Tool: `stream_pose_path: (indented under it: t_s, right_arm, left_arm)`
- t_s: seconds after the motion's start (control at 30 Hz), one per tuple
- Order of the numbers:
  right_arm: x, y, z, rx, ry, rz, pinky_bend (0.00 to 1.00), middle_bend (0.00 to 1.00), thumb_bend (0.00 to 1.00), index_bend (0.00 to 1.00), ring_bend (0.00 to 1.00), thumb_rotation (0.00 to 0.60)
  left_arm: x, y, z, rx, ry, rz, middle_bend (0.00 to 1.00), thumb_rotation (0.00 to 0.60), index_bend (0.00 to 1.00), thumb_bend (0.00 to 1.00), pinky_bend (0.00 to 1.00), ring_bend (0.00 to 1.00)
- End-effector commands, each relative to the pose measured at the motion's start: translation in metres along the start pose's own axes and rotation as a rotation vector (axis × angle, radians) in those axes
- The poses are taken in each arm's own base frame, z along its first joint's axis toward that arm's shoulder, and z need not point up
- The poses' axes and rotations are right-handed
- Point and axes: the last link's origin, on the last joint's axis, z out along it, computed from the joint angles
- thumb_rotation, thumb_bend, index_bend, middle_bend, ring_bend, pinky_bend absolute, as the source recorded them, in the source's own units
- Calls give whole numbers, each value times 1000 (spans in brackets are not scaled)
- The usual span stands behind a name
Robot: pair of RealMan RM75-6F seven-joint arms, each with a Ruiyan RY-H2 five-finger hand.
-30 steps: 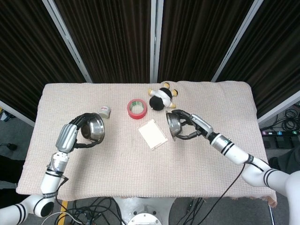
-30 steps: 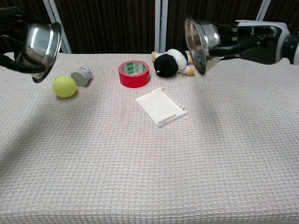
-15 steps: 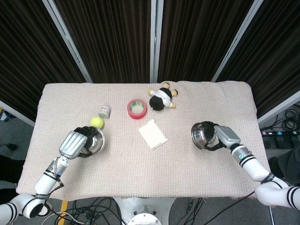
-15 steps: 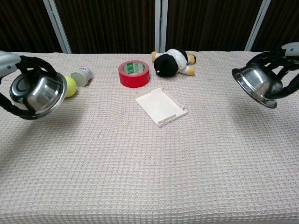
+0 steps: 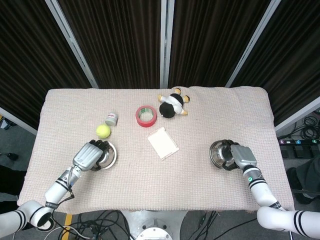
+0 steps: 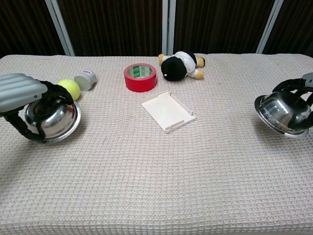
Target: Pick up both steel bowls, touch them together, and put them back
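One steel bowl (image 5: pixel 108 156) (image 6: pixel 53 121) rests low at the table's left side, gripped by my left hand (image 5: pixel 88 156) (image 6: pixel 22 95), whose fingers wrap over its rim. The other steel bowl (image 5: pixel 220 154) (image 6: pixel 285 115) is at the right side, tilted slightly and just at the cloth, held by my right hand (image 5: pixel 240 156) (image 6: pixel 299 88) around its far rim. Whether either bowl fully touches the table I cannot tell.
A tennis ball (image 5: pixel 103 131) (image 6: pixel 69 88) and a small white jar (image 5: pixel 111 119) (image 6: pixel 86 79) lie just behind the left bowl. A red tape roll (image 5: pixel 146 116), a plush toy (image 5: pixel 172 105) and a white tray (image 5: pixel 162 142) occupy the middle.
Both hands have come down with their bowls, the right one also swinging outward from near the middle, to low at the left and right sides of the table.
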Motion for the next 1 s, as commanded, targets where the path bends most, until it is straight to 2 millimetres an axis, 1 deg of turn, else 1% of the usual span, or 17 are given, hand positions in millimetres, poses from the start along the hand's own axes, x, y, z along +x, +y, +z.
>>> stream_pose_path:
  t_s: [0.03, 0.23, 0.4, 0.5, 0.57, 0.6, 0.7, 0.77, 0.83, 0.9, 1.0]
  right_arm:
    - [-2, -3, -3, -3, 3, -13, 274, 280, 275, 496, 193, 600]
    - [-10, -7, -8, -15, 0, -50, 270, 274, 276, 489, 191, 600]
    - [-14, -11, -6, -18, -8, -49, 268, 271, 275, 486, 187, 600]
    - [-14, -12, -5, -17, -10, -51, 262, 266, 265, 464, 181, 600]
    - [-15, -13, -4, -16, -13, -52, 248, 254, 240, 416, 167, 600]
    - [-15, -13, -4, -15, -16, -52, 242, 246, 231, 389, 158, 600]
    - [-16, -14, -3, -11, -32, -52, 190, 195, 182, 240, 99, 600]
    - [-15, -16, -2, -1, -37, -50, 118, 128, 129, 106, 29, 600]
    - [-14, -18, -2, 8, -33, -46, 70, 79, 106, 40, 3, 600]
    - [-13, -19, -2, 17, -28, -41, 22, 30, 85, 5, 0, 600]
    - [-12, -20, -1, 25, -19, -29, 0, 0, 56, 0, 0, 600]
  left_arm:
    - [5, -6, 4, -10, -30, 13, 474, 600, 526, 220, 629, 462]
    - [3, -11, 10, -14, -69, 10, 474, 600, 525, 220, 625, 461]
    - [-1, -13, 12, -12, -89, 1, 471, 600, 523, 220, 611, 442]
    - [-2, -14, 11, -8, -97, -8, 458, 600, 504, 219, 603, 432]
    - [-2, -15, 10, -9, -101, -11, 438, 600, 469, 211, 599, 424]
    - [-2, -15, 9, -10, -104, -14, 420, 600, 435, 197, 596, 417]
    - [-3, -14, 7, -21, -126, -27, 357, 600, 304, 118, 584, 388]
    - [-4, -15, 6, -25, -144, -33, 290, 600, 191, 62, 550, 338]
    - [-3, -15, 6, -23, -142, -34, 227, 600, 118, 24, 508, 286]
    - [-4, -16, 5, -19, -145, -43, 184, 600, 87, 6, 474, 249]
    - [-4, -18, 3, -8, -152, -49, 130, 600, 64, 0, 409, 186]
